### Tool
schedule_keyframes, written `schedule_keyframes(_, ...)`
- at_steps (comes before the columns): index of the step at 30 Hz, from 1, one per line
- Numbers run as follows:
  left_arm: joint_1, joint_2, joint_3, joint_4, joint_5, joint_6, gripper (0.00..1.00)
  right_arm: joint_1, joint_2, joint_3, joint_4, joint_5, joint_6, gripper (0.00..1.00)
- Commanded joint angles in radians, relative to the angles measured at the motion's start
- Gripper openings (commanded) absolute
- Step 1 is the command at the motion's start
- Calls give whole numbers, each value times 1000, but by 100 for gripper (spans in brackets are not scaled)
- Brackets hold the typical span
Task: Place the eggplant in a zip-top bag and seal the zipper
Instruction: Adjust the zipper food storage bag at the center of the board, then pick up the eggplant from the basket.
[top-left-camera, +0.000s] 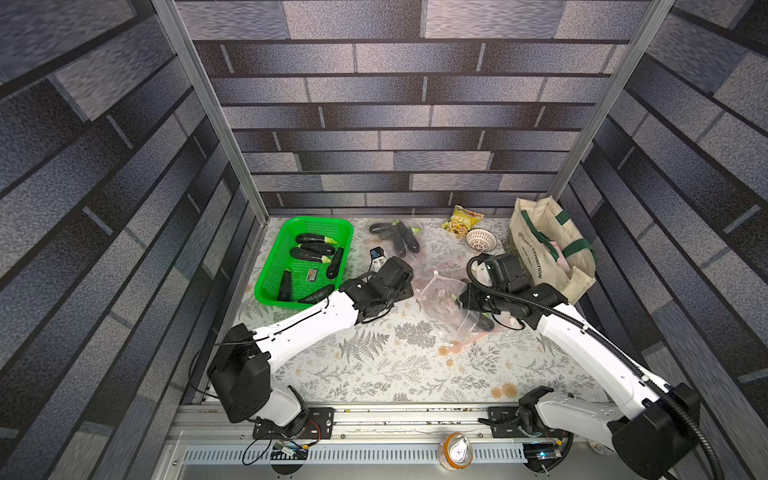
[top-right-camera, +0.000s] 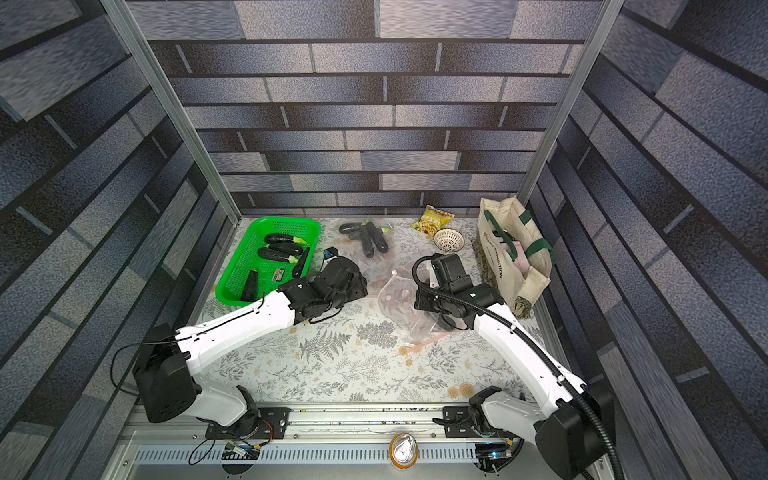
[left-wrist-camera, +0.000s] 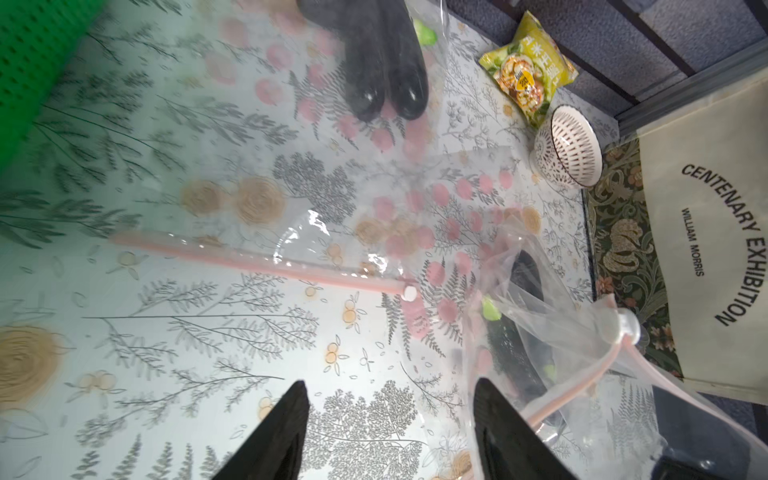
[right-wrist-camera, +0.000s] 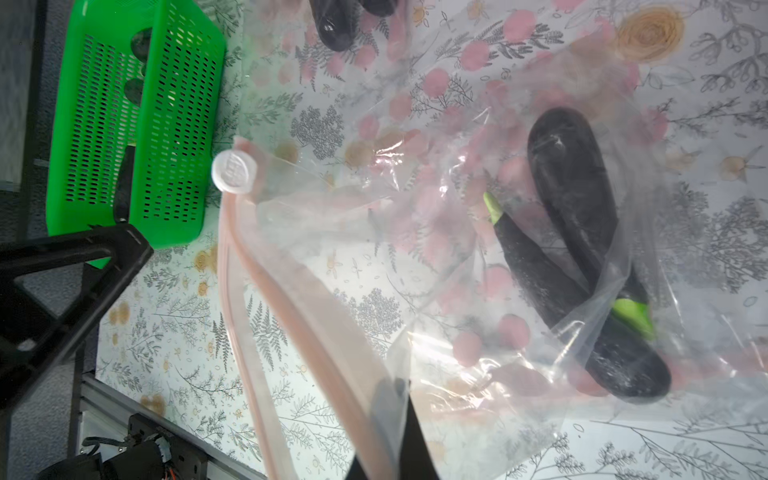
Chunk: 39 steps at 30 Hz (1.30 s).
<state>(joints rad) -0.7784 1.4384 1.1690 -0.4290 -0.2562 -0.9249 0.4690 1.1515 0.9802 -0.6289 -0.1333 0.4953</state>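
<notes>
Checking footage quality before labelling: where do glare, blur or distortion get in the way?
Left wrist view: the green plastic basket is a blur, tinting that edge; right wrist view: glare streaks the clear zip-top bag; both top views: the metal frame posts splay outward.

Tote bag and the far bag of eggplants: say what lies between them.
A small white bowl and, just behind it, a yellow snack packet; both top views show them.

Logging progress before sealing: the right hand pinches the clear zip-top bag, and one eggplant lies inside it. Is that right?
Not quite. The right hand does pinch the zip-top bag, but two eggplants lie inside it, crossed, as the right wrist view shows.
</notes>
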Motion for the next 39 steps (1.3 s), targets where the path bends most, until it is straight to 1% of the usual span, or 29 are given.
schedule_keyframes(1, 113, -124, 3, -141, -3, 52, 67, 7, -1, -15, 76, -36, 28, 0)
schedule_keyframes(5, 329, -185, -3, -254, 29, 40, 69, 23, 6, -19, 93, -40, 40, 0)
schedule_keyframes(7, 439, -207, -35, -232, 76, 48, 69, 31, 9, -22, 105, -44, 46, 0)
schedule_keyframes(9, 566, -207, -59, -197, 176, 82, 69, 39, 15, -21, 112, -47, 49, 0)
schedule_keyframes(11, 665, -176, -58, -182, 272, 136, 69, 45, 19, -20, 116, -47, 46, 0)
schedule_keyframes(14, 762, -98, -35, -168, 416, 269, 69, 52, 24, -20, 119, -47, 43, 0)
schedule_keyframes(16, 808, -38, -26, -144, 493, 320, 70, 52, 26, -20, 117, -46, 38, 0)
schedule_keyframes(19, 846, 66, 14, -132, 547, 408, 69, 53, 28, -22, 113, -46, 30, 0)
schedule_keyframes(23, 855, 245, 149, -221, 566, 530, 66, 53, 25, -24, 104, -43, 20, 0)
schedule_keyframes(25, 855, 317, 210, -245, 584, 567, 64, 53, 26, -27, 102, -37, 17, 0)
schedule_keyframes(26, 855, 357, 239, -251, 600, 584, 62, 53, 27, -27, 100, -34, 15, 0)
schedule_keyframes(28, 854, 419, 286, -258, 615, 604, 61, 53, 30, -28, 96, -34, 10, 0)
schedule_keyframes(30, 852, 473, 331, -264, 629, 621, 62, 53, 32, -30, 97, -33, 11, 0)
schedule_keyframes(35, 837, 598, 457, -334, 621, 687, 62, 53, 38, -30, 95, -30, 6, 0)
schedule_keyframes(39, 813, 644, 502, -352, 612, 728, 63, 53, 48, -31, 98, -29, 4, 0)
